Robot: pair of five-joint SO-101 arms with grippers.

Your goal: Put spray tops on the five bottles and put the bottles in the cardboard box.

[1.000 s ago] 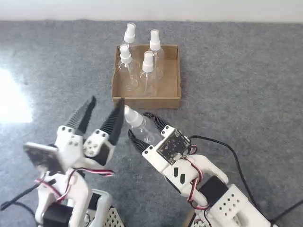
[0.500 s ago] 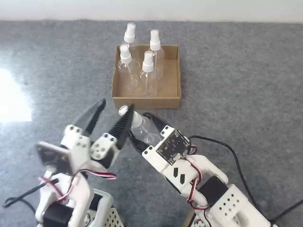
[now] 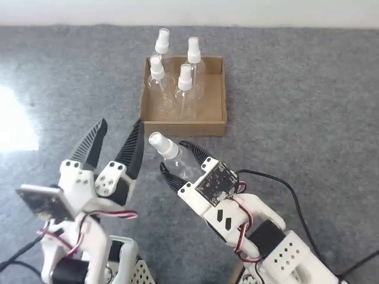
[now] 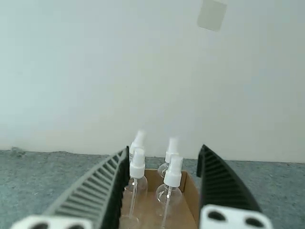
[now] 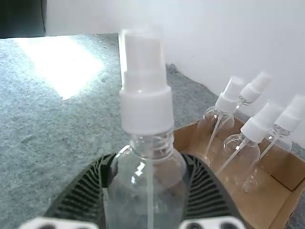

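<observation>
Fifth bottle gripped just short of the box.
Right end effector [image 3: 172, 155] clamped on a clear bottle [image 3: 179, 158], white spray top [image 3: 159, 142] fitted, neck tilted toward the near wall of the cardboard box [image 3: 183, 128]. Left end effector [image 3: 120, 123] spread wide, holding nothing, just beside that bottle. Inside the box, toward the far edge of the desk [image 3: 296, 89], four capped bottles [image 3: 161, 89] upright.

Grey felt mat [image 3: 308, 89] w/ sunlit patch [image 3: 15, 127]; white wall [image 4: 95, 71] behind
</observation>
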